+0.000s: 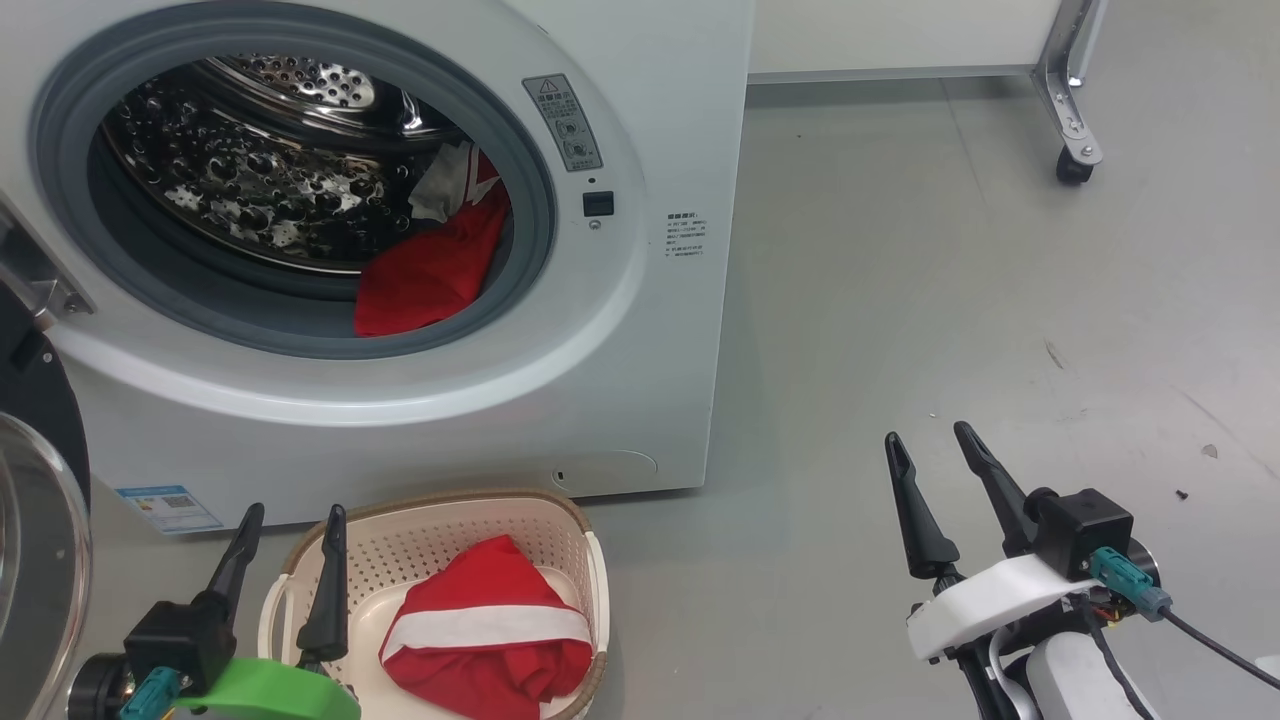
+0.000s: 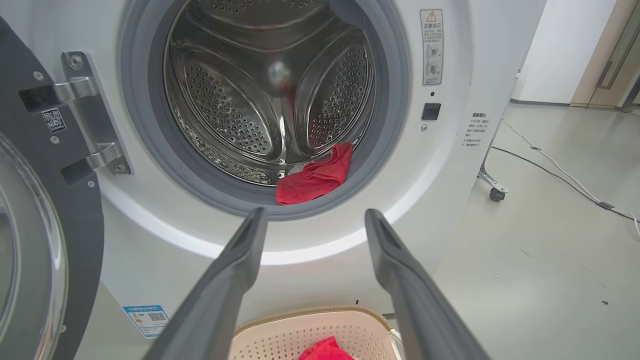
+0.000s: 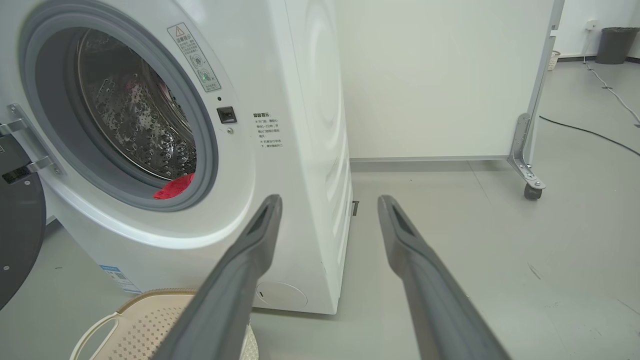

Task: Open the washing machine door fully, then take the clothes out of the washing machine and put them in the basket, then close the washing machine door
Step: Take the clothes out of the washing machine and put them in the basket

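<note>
Far left, door (image 1: 45,420) swung wide open; next, left pincer (image 1: 295,512) spread and empty, near basket (image 1: 440,508) on floor (image 1: 900,250); inside basket, red striped garment (image 1: 485,625); behind, washer (image 1: 640,330) with more clothes (image 1: 430,275) heaped at lower right of drum (image 1: 250,170); far right, right pincer (image 1: 929,436) spread, empty, above floor

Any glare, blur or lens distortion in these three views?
Head view: sharp, speckled glints on the steel drum. Left wrist view: left gripper blurred up close, hazy smudge inside the drum. Right wrist view: washing machine edges lean from the wide-angle lens.
</note>
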Tool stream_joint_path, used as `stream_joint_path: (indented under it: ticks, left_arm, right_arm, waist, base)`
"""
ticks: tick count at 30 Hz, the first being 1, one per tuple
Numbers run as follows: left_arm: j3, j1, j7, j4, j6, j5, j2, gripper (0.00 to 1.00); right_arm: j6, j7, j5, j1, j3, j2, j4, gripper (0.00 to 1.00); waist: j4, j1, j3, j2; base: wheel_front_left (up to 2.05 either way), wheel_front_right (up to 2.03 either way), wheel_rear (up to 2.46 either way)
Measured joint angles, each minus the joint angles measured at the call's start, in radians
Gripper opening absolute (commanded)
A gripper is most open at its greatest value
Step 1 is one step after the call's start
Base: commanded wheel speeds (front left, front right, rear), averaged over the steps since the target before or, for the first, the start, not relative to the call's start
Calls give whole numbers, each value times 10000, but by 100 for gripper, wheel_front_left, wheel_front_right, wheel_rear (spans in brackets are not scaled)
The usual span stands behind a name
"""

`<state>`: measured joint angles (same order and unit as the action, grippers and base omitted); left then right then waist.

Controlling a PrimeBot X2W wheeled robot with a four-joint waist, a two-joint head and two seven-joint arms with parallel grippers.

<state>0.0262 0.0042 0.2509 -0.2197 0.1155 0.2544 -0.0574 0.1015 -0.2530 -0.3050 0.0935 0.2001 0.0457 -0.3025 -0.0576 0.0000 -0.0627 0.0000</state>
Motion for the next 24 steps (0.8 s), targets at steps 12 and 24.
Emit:
stream_joint_path:
  ticks: [12,24]
  left_arm:
    - [2,1,0,0,42,-10,10,100]
    - [2,2,0,-2,44,-12,25,100]
  right_arm:
    - [0,0,-15,1,4,0,0,100]
    - [0,0,-17,1,4,0,0,100]
  waist:
    - [-15,0,-11,0]
    - [-37,0,-18,0]
  base:
    - [0,0,0]
    - [0,0,0]
